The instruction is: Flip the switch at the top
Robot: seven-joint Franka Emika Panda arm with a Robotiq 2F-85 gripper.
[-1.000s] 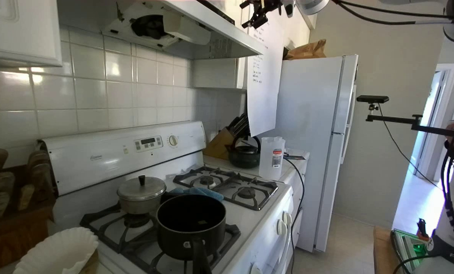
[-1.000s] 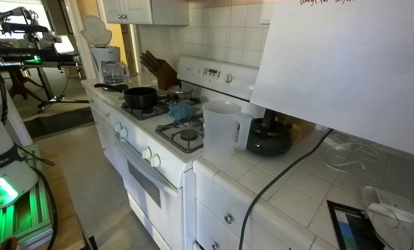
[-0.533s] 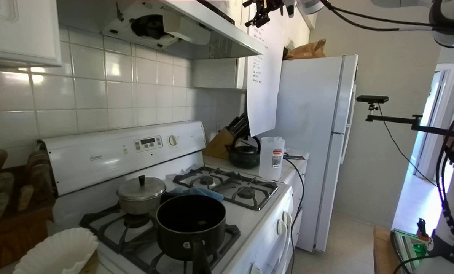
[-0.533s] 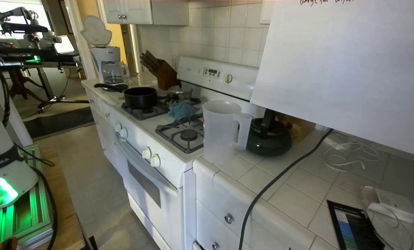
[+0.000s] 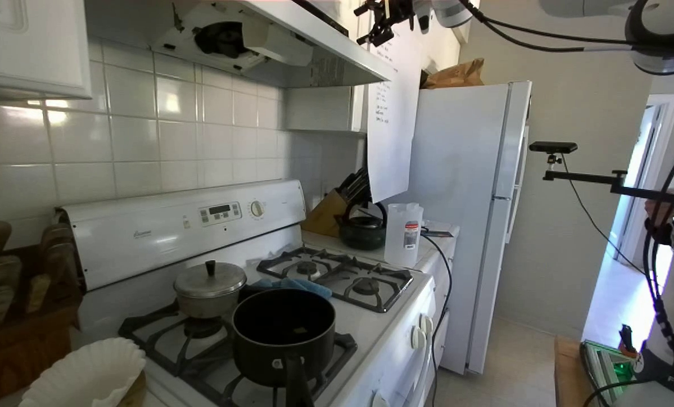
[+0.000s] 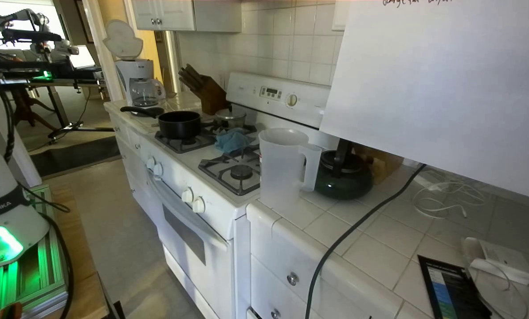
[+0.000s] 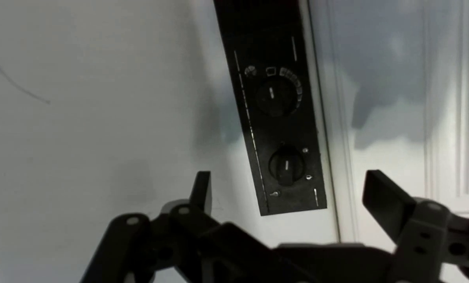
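Note:
In the wrist view a black control panel (image 7: 287, 127) on the white range hood carries two black rotary knobs. The upper knob (image 7: 276, 96) has a white mark and a curved scale. The lower knob (image 7: 286, 165) has a white mark and small symbols round it. My gripper (image 7: 287, 177) is open and empty, its fingers (image 7: 389, 204) apart on either side of the panel's lower end, with the lower knob between them in the picture. Contact cannot be told. In an exterior view the gripper (image 5: 364, 25) is at the top, in front of the hood (image 5: 337, 39). The knobs are hidden there.
The stove (image 5: 184, 226) below bears a black pot (image 5: 283, 333) and a lidded pot (image 5: 209, 285). A white paper sheet (image 5: 393, 130) hangs near the gripper. A plastic pitcher (image 6: 282, 164) and a green kettle (image 6: 344, 177) stand on the counter. The fridge (image 5: 455, 198) is beyond.
In an exterior view the gripper has shifted slightly left and down towards the hood. The arm's elbow and cables have moved left. The gripper looks open throughout.

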